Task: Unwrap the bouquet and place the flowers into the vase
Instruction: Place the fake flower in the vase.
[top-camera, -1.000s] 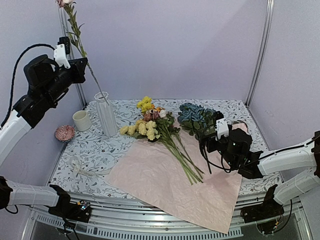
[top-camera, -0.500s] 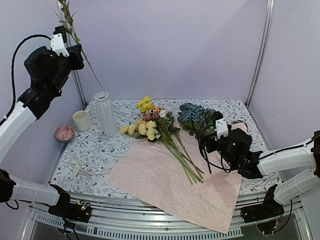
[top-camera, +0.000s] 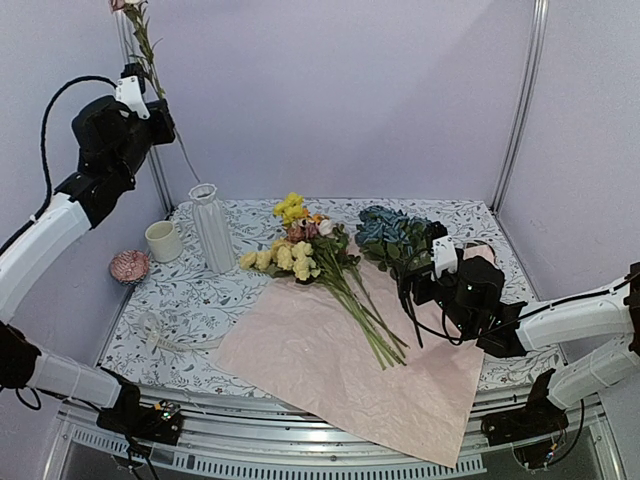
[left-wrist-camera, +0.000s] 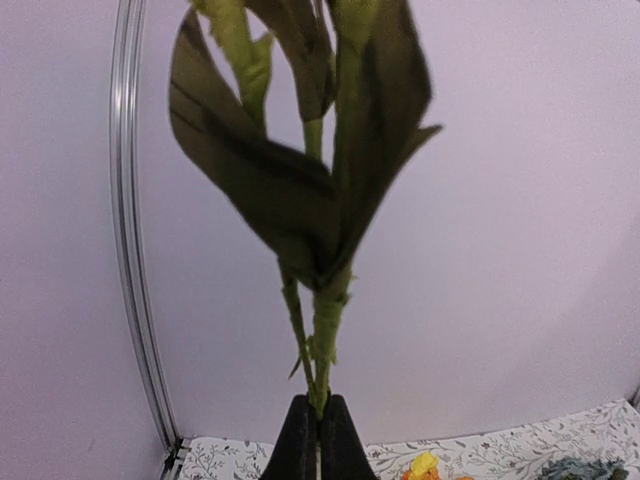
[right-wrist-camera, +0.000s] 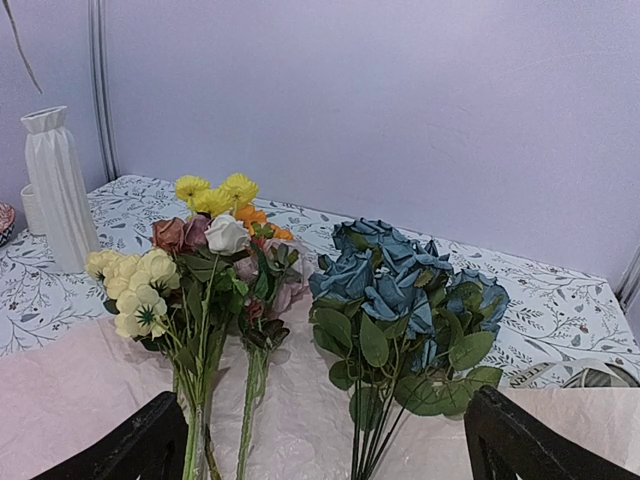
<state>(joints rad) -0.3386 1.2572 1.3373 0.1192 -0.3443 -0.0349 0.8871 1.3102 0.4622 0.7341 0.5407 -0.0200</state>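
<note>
Left hand (left-wrist-camera: 318, 440): we see it raised high over the desk's (top-camera: 180, 300) left side, fingers pinched tight on one stem (left-wrist-camera: 320, 330).
Held stem: long and green with narrow leaves and a pink bloom at the top. In the overhead view its lower tip shows just above the vase's rim; we cannot tell whether it is over the mouth.
Left edge: a small pink item (top-camera: 129, 265) and a pale ribbon (top-camera: 165, 338) lie near it.
Vase (top-camera: 211, 228): tall, slim, white and ribbed, upright at back left, with a mug (top-camera: 162, 241) just beside it.
Open room: we find a bare patterned strip between the vase and the paper.
Flowers (top-camera: 300, 250): yellow, cream, pink and orange heads lie flat, stems fanning across the paper.
Paper (top-camera: 350, 370): a crinkled pink sheet lies spread out, its near corner overhanging the desk's front edge.
Blue cluster (top-camera: 395, 235): it lies right of the others.
Right hand (right-wrist-camera: 330, 450): spread wide, holding nothing, low over the paper's right part.
</note>
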